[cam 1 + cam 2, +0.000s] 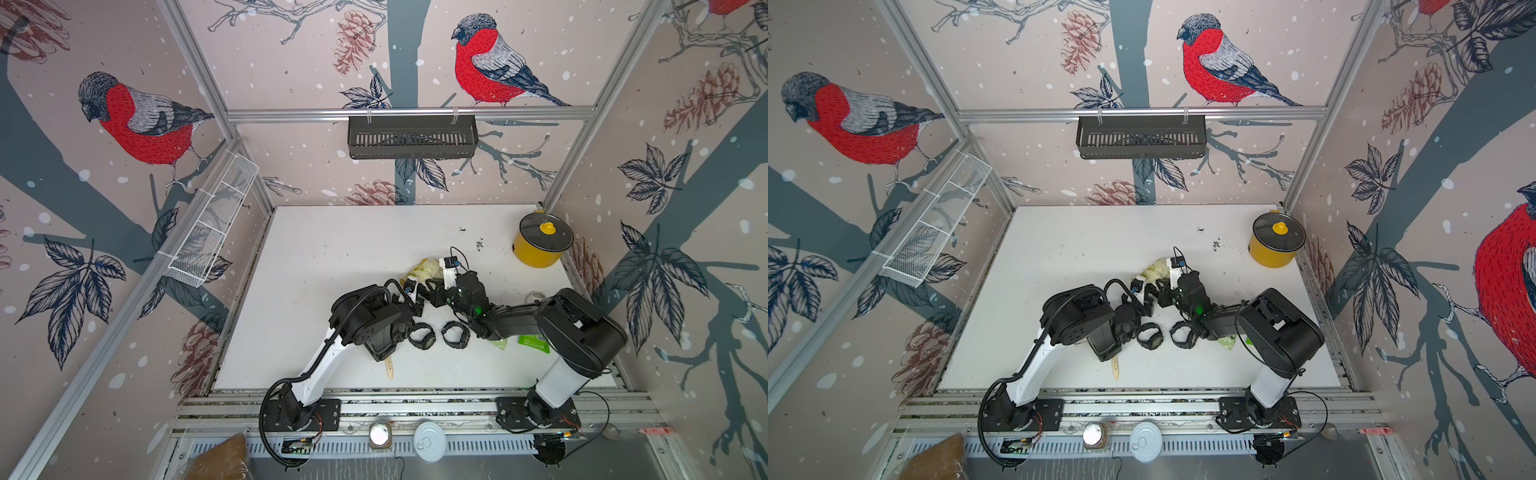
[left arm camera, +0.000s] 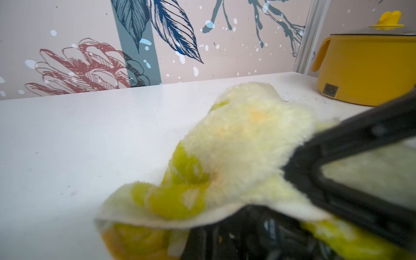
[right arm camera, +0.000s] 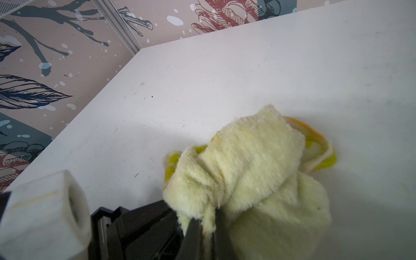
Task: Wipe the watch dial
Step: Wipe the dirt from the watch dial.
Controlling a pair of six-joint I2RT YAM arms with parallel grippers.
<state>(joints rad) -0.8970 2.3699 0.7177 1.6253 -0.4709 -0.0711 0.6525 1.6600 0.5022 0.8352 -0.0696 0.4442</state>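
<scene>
A fluffy pale-yellow cloth (image 3: 247, 162) hangs bunched over the middle of the white table (image 1: 332, 291); both top views show it (image 1: 424, 269) (image 1: 1156, 268). My right gripper (image 3: 206, 222) is shut on a fold of the cloth. My left gripper (image 2: 225, 243) sits just beside it, shut on a black watch (image 2: 258, 229). The cloth (image 2: 247, 139) drapes over that watch, so its dial is hidden. The right fingers (image 2: 349, 139) cross the left wrist view. In a top view the two grippers (image 1: 417, 300) (image 1: 430, 286) meet tip to tip.
Two more black watches (image 1: 422, 336) (image 1: 456, 334) lie on the table near both arms. A beige strap (image 1: 389, 368) pokes out under the left arm. A green packet (image 1: 534, 343) lies under the right arm. A yellow lidded pot (image 1: 538, 245) stands at the back right.
</scene>
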